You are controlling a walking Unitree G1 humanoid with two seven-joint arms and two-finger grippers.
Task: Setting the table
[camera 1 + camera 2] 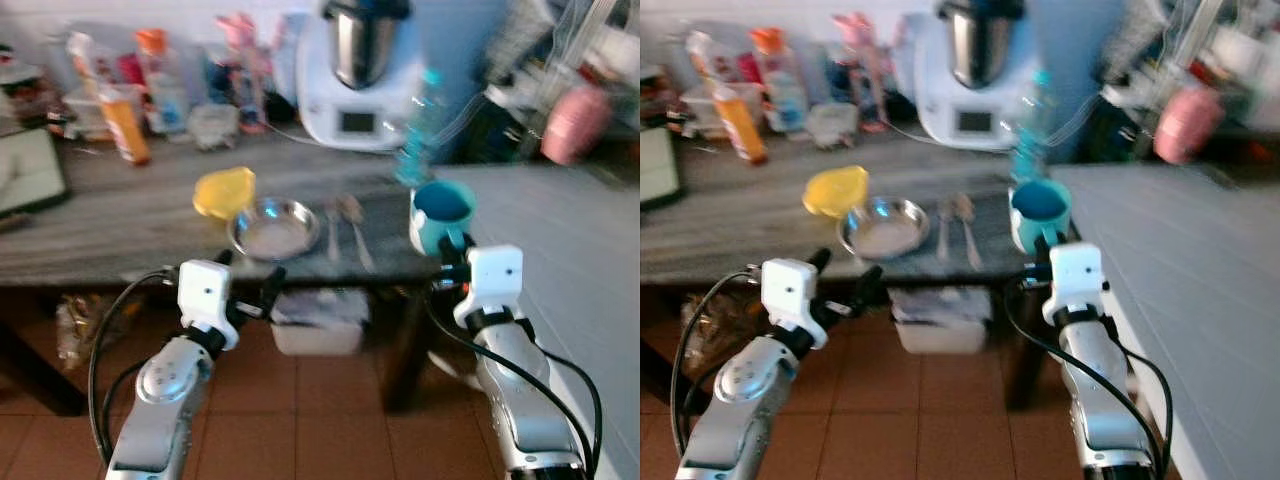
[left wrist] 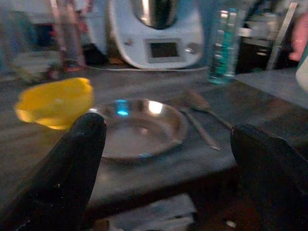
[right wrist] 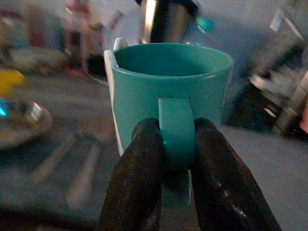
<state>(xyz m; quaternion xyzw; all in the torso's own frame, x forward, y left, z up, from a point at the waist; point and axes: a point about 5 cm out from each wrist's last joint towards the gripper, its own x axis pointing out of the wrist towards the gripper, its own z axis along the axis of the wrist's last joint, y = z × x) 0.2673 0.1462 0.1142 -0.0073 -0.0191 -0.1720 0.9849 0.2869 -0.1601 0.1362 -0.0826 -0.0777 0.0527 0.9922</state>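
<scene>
Right gripper (image 3: 175, 144) clamps the teal mug (image 3: 168, 86) by its handle, apparently to place it right of the spoons (image 1: 345, 232); left gripper (image 2: 163, 168), fingers apart, faces the steel plate (image 2: 137, 127).

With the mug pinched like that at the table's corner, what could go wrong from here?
The right end effector holds the mug only by its handle, so it may twist or slip. The mug is at the table corner, near the edge; released there, it could tip off. The open left end effector, near the plate, could nudge it.
</scene>
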